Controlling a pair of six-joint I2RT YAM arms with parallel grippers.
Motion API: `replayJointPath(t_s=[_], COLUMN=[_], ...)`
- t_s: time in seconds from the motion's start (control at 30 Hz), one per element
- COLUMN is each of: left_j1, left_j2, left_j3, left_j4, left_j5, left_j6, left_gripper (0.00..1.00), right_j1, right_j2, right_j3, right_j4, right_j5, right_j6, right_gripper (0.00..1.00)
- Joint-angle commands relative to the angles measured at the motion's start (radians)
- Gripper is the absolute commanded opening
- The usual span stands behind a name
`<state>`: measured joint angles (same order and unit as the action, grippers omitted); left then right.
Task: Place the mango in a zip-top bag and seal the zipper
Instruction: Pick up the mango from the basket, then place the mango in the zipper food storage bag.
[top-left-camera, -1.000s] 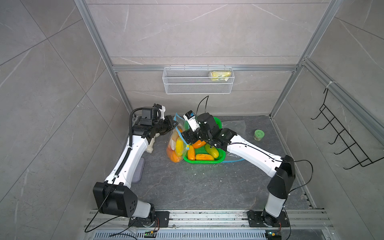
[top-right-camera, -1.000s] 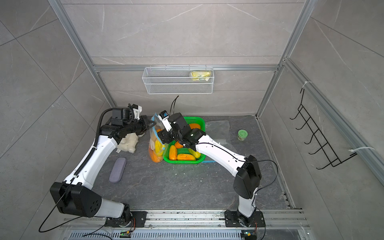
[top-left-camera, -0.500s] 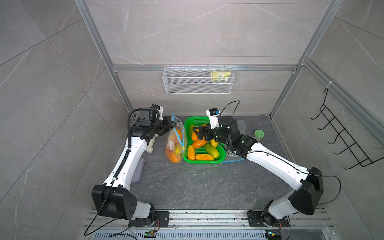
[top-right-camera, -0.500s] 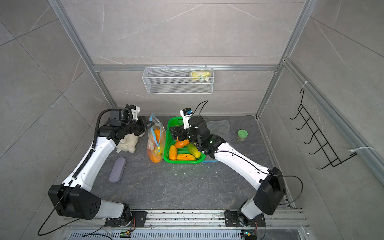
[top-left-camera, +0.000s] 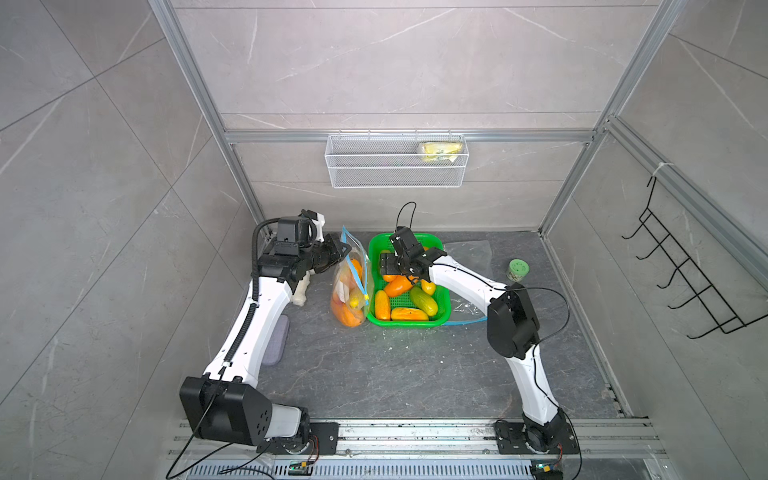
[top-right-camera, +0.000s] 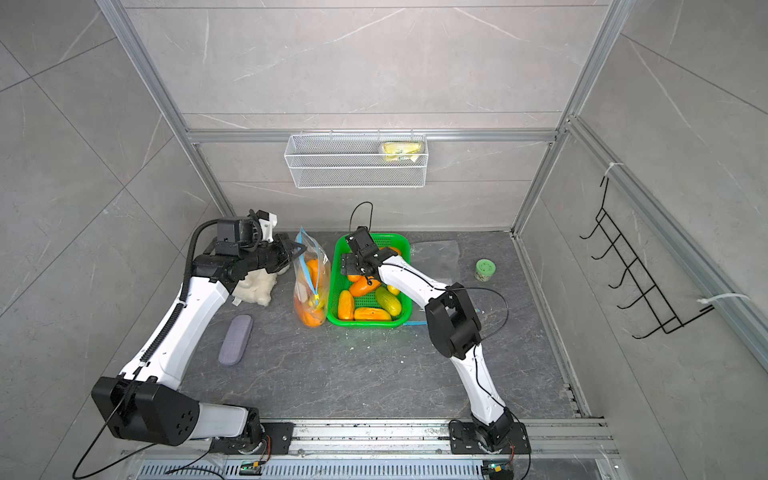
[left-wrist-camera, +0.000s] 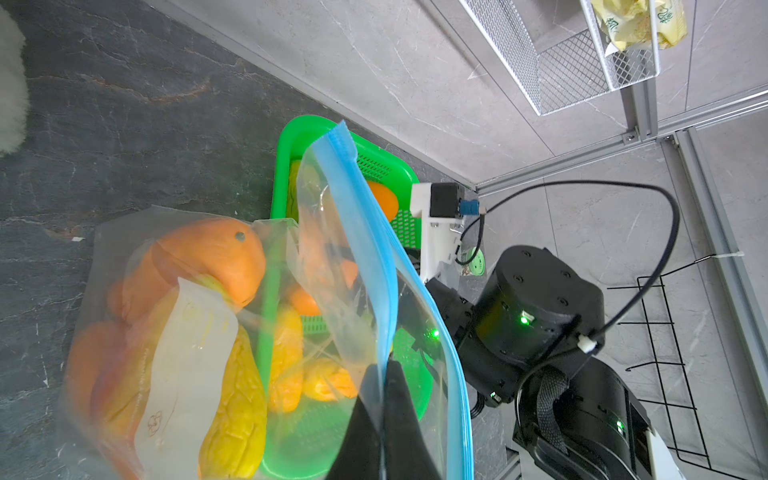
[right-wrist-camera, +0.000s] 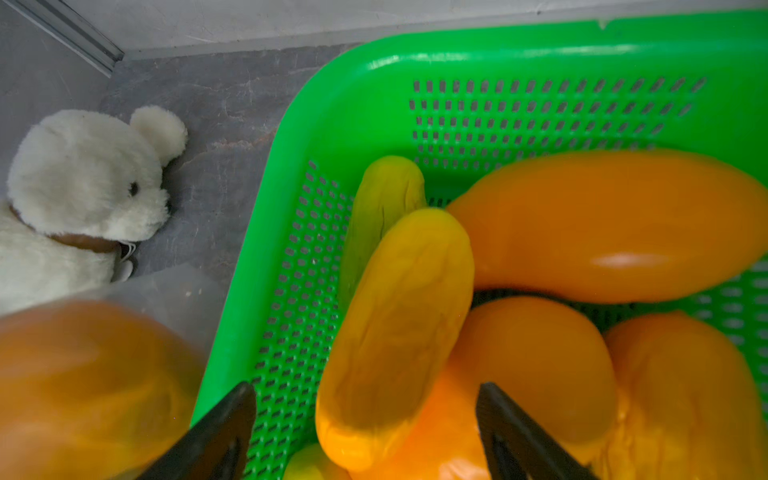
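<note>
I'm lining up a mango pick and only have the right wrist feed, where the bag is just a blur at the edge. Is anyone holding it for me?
Observer: Yes. The left gripper is shut on the top edge of the zip-top bag, which stands upright beside the green basket.
Operator: Is it empty?
Observer: No, several orange and yellow mangoes already sit inside it.
Operator: Anything past the basket's other side?
Observer: A flat clear bag lies there, with a small green tub standing beyond it.
</note>
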<state>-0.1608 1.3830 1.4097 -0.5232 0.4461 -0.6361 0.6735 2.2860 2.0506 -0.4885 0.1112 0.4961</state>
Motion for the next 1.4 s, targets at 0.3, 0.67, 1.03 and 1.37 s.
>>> replayJointPath(t_s=[0.3,0.67,1.03,1.37], left_j1=[0.017,0.018,0.018,0.018], left_j2=[-0.026,-0.028,-0.013,-0.003], left_j3=[0.005,0.005,0.003,-0.003], left_j4=[0.025,0.026,0.050,0.079], left_j5=[0.015,0.018,0.037,0.065], left_j6=[0.024,0.016,0.003,-0.018], left_gripper=[0.00,0.00,0.00,0.00], right_j1=[0.006,0.005,0.011,0.080], right_j2=[0.268,0.236,-0.498,-0.598], right_j3=[0.417,0.443,-0.520,-0.731], right_j4=[-0.379,-0.359,0.609,1.189], right_j5=[0.108,0.047,-0.265,-0.482], right_j6=[0.010,-0.016,0.006,0.021], right_gripper=[0.79,0.35,0.28,0.30])
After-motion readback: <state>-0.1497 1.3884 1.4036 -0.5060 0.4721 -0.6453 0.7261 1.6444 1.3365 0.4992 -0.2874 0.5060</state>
